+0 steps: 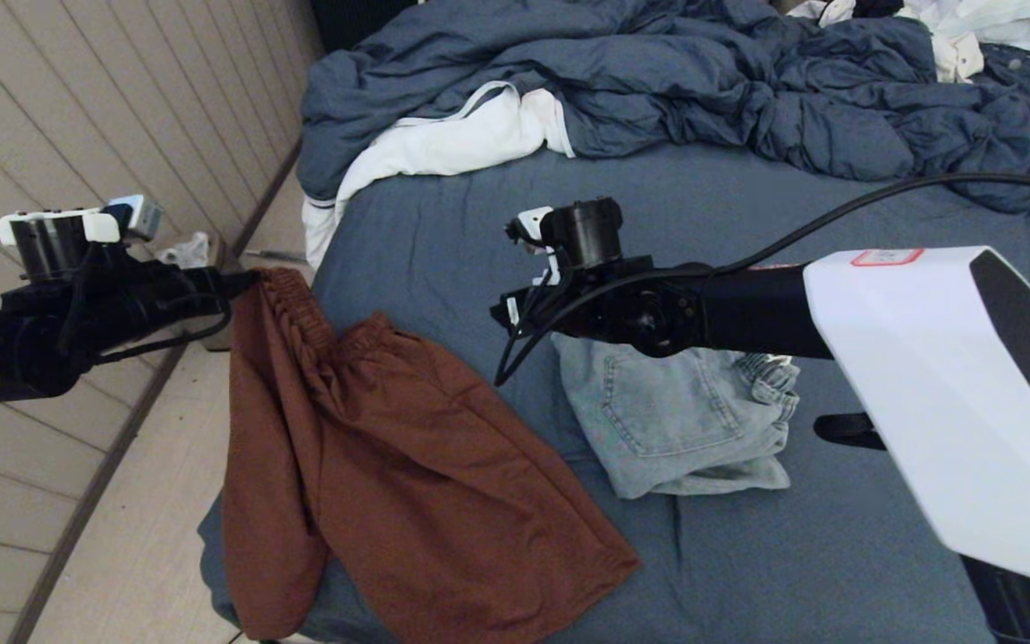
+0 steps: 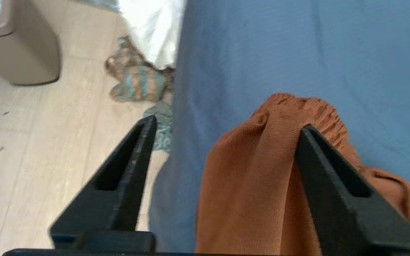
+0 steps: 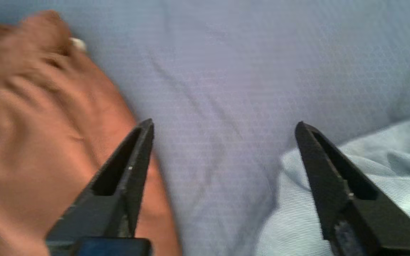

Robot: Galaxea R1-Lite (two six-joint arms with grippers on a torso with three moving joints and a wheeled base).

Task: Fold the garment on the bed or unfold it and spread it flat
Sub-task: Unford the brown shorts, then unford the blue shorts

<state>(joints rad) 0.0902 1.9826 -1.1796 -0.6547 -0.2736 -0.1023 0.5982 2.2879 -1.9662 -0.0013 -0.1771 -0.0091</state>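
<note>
**Both hands spread wide over the bed**

Black fingers (image 2: 133,167) of the left hand (image 2: 226,135) stand wide apart, gripping nothing; rust-brown shorts (image 2: 255,177) bunch between them, against one finger. Only this wrist view shows striped cloth (image 2: 137,81) on the floor. From the head view the shorts (image 1: 390,465) drape over the bed (image 1: 837,555) edge. Right hand (image 3: 222,131), equally spread and empty, hovers over bare sheet between shorts and folded pale jeans (image 1: 676,420).

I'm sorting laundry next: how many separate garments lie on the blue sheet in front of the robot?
2: rust-brown shorts at the bed's left edge, partly hanging over it, and folded light denim beside them under the right arm. The rumpled duvet behind may hide more.
</note>
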